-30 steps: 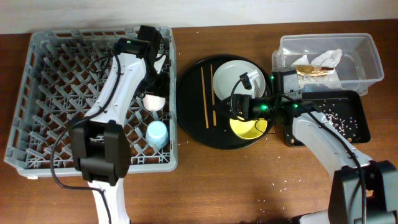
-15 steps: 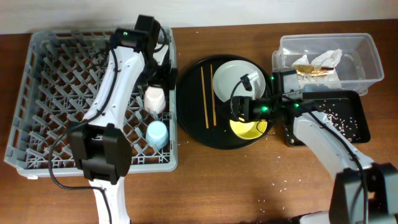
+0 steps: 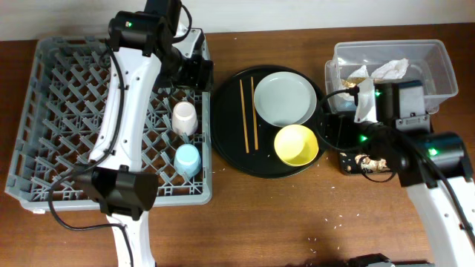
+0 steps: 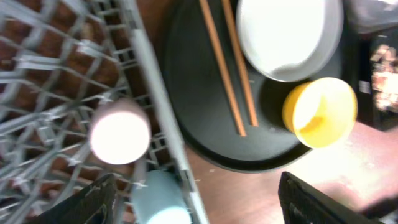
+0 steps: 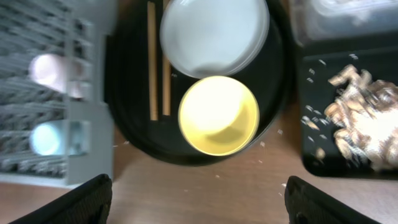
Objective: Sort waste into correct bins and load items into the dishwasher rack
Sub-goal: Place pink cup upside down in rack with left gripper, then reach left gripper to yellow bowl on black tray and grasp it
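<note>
I judge it half done: pink cup [image 3: 185,116] and blue cup [image 3: 187,157] stand at the dishwasher rack [image 3: 74,148]'s right edge, napkin [image 3: 391,68] and wrapper [image 5: 360,118] are binned by the desk's right edge, scraps still lie on the rectangular tray, plate [image 3: 284,100], yellow bowl [image 3: 296,144] and chopsticks [image 3: 247,115] wait on the round tray [image 3: 226,141], and left gripper [image 4: 205,205] and right gripper [image 5: 202,205] both gape empty.

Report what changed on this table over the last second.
The left gripper drew away from the pink cup, leaving it in the dishwasher rack, and moved toward the rack's far edge. The right gripper pulled back from over the yellow bowl. Both are open and empty. The plate, chopsticks and light blue cup stayed put.
</note>
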`<move>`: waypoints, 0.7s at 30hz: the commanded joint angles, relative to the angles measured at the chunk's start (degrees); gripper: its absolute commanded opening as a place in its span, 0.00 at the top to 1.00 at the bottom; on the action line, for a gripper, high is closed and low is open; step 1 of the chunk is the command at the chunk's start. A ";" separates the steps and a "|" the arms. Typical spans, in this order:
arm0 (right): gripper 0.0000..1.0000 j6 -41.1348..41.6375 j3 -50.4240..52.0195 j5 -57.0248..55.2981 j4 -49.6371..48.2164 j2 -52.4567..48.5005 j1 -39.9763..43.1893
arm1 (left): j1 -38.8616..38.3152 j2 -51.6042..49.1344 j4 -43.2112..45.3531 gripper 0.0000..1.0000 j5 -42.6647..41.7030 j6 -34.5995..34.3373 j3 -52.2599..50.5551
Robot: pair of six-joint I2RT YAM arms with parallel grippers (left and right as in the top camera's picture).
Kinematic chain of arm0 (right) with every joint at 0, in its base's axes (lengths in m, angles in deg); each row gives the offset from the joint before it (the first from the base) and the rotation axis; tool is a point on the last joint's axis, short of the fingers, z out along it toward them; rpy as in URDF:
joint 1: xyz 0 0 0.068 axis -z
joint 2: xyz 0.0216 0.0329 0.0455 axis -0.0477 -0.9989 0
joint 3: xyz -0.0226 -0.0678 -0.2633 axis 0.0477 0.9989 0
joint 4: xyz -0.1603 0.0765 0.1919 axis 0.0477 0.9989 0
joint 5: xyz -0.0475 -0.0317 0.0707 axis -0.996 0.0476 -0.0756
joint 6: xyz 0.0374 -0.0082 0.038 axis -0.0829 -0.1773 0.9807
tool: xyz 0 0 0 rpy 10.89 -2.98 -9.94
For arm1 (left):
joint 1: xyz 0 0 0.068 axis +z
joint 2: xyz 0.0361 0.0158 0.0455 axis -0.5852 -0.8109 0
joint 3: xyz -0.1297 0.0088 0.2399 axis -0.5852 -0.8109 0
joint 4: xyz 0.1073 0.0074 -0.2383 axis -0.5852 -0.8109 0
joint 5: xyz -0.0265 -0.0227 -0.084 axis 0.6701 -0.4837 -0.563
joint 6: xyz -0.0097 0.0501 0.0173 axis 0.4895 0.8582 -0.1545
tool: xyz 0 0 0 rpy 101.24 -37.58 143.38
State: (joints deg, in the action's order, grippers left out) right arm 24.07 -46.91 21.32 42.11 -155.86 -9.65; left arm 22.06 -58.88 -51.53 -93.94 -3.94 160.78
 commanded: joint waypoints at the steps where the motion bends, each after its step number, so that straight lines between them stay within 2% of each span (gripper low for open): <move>1: 0.11 4.46 -0.02 -6.69 0.28 -0.35 0.33 | -4.44 -0.11 -0.48 0.20 -4.83 -0.35 0.92; 7: 0.02 10.82 -0.04 -10.51 2.56 1.55 5.27 | -14.82 -2.51 3.80 0.21 -3.08 -8.17 -4.48; 11: 0.01 10.75 -0.02 -10.54 4.81 1.55 9.20 | -18.99 -3.45 10.21 0.25 -2.64 -11.43 -11.10; 17: 0.01 10.73 0.02 -10.54 6.29 1.40 10.36 | -21.75 -3.54 21.11 0.34 0.90 -15.89 -22.40; 21: 0.01 10.73 0.02 -10.54 6.75 1.40 10.38 | -22.80 -3.54 28.81 0.35 1.01 -18.56 -29.83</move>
State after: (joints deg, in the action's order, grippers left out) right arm 34.34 -46.78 11.73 48.45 -155.16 0.29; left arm 0.49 -62.11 -26.22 -93.97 -19.00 135.89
